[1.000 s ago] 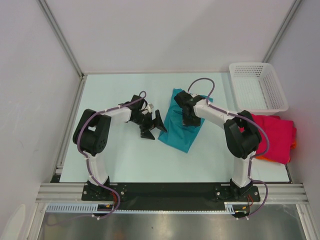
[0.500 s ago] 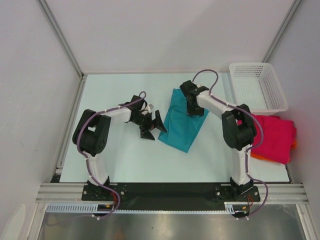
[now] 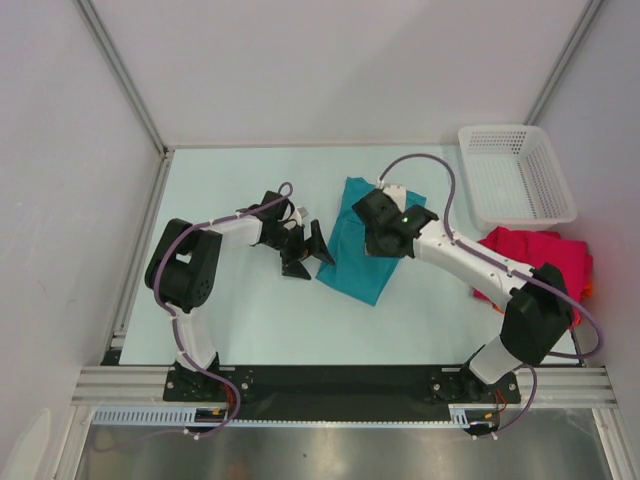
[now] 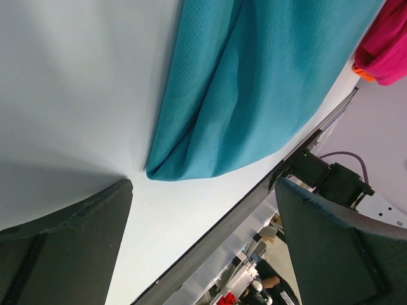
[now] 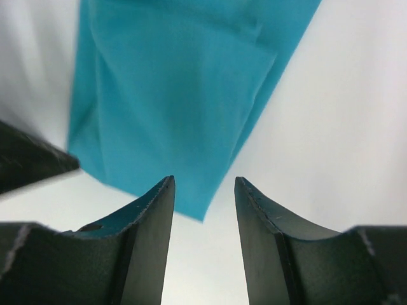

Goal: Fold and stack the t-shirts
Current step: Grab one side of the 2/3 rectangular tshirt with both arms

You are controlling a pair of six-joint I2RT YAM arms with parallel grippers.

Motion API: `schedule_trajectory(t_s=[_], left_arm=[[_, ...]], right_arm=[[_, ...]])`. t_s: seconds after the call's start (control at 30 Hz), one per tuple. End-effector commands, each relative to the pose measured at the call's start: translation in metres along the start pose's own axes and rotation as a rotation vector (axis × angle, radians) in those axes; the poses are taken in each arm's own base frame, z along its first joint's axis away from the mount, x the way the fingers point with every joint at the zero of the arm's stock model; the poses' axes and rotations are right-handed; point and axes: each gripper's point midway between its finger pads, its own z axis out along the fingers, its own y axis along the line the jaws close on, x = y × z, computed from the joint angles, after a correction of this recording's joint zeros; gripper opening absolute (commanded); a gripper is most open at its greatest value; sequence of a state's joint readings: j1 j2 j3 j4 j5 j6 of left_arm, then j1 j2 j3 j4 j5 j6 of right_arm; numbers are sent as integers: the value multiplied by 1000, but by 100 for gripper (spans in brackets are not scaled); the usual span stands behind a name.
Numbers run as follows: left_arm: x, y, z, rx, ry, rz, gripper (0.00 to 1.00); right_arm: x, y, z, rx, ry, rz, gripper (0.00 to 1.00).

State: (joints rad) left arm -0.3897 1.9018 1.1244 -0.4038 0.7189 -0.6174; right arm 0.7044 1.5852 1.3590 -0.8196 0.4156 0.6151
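my right pincer [image 5: 203,184] hangs open over the teal t-shirt [image 3: 352,268], midway between the left and right edges of the table [image 3: 230,320], my left pincer [image 4: 203,184] open just beside it, and if i catch only the top layer the fold can pull apart.

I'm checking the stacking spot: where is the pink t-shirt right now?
In the top view, the pink t-shirt lies at the right edge of the table, just on the near side of the white basket, partly hidden by the right arm.
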Motion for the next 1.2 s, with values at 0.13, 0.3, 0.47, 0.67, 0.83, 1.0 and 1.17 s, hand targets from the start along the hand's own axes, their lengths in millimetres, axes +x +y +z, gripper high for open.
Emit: schedule_trajectory(t_s=[0.13, 0.3, 0.47, 0.67, 0.83, 1.0, 1.17], left_arm=[[-5, -4, 2, 42, -25, 60, 100], [-4, 5, 7, 28, -29, 43, 99], [-5, 7, 11, 31, -36, 32, 99], [-5, 11, 13, 24, -47, 25, 99], [-5, 11, 18, 44, -48, 16, 97], [-4, 7, 21, 65, -53, 23, 93], [-3, 5, 23, 86, -61, 19, 75]], right_arm=[[122, -3, 22, 63, 199, -1, 49], [140, -1, 32, 74, 223, -7, 49], [140, 8, 39, 78, 231, -31, 49], [138, 14, 42, 76, 226, -34, 49], [134, 14, 38, 79, 221, -32, 49], [123, 13, 21, 84, 190, -25, 49], [116, 15, 4, 77, 160, -29, 48]])
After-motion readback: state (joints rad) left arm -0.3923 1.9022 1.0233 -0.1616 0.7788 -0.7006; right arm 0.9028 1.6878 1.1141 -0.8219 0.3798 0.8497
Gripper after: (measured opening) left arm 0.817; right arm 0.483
